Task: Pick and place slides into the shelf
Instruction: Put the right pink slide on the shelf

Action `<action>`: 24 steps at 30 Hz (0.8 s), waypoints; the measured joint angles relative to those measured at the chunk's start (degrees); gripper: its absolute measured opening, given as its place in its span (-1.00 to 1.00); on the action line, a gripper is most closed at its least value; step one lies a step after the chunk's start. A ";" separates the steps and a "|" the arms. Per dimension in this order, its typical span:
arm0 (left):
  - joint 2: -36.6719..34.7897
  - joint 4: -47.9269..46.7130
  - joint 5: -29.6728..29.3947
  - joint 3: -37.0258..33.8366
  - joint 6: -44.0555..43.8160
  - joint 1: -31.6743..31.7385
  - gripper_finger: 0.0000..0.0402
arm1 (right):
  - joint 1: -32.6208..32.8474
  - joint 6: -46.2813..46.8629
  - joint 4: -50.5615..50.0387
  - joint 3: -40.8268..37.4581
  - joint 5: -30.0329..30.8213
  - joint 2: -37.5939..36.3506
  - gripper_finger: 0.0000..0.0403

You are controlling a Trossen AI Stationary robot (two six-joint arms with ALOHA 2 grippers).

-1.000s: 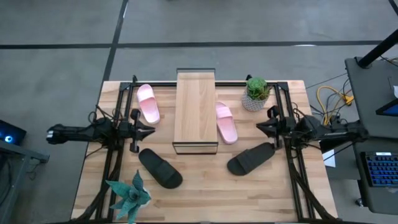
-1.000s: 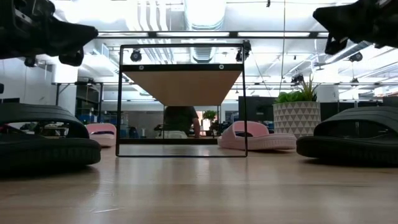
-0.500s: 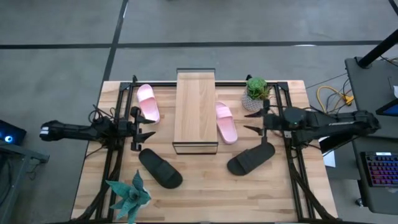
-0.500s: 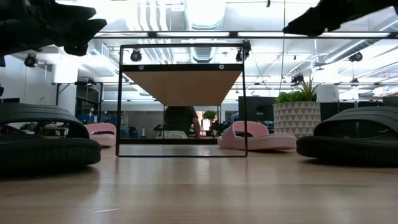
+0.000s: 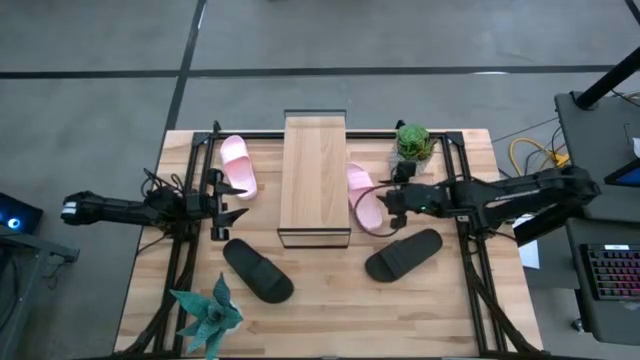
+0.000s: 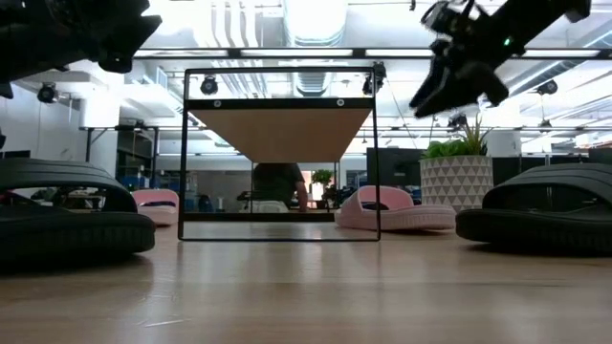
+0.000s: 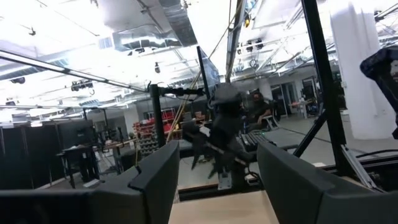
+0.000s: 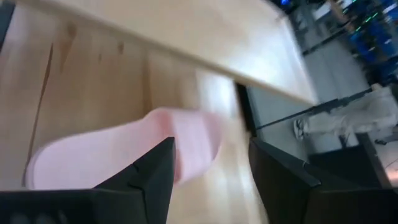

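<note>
The pink slide (image 8: 118, 155) looks blurry (right wrist view), and the right end effector (image 8: 205, 168) hides part of it.

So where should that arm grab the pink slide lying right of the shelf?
Probably the wide strap of the pink slide, from above: it arches off the flat sole, giving the open right pincer an edge to close on.

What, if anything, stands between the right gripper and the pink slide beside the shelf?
Nothing visible. The right gripper, open, hangs over the pink slide lying right of the shelf; the right wrist view shows that slide past its fingers. The potted plant stands off to one side.
</note>
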 joint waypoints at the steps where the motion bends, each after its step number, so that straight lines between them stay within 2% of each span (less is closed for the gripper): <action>1: -0.14 -0.06 0.00 0.00 0.03 0.00 0.00 | -0.26 0.80 0.00 -0.14 0.01 1.41 -0.04; 6: -0.22 0.07 -0.06 0.00 0.33 0.00 0.00 | -2.29 4.00 1.30 -0.39 0.03 8.70 -0.04; 13: -0.21 0.14 -0.11 0.00 0.31 -0.03 0.00 | -5.35 2.16 8.04 -0.44 -0.03 17.38 -0.04; 24: -0.27 0.12 -0.12 0.00 3.14 -0.02 0.00 | -11.96 0.04 13.20 -0.49 -0.40 24.44 -0.11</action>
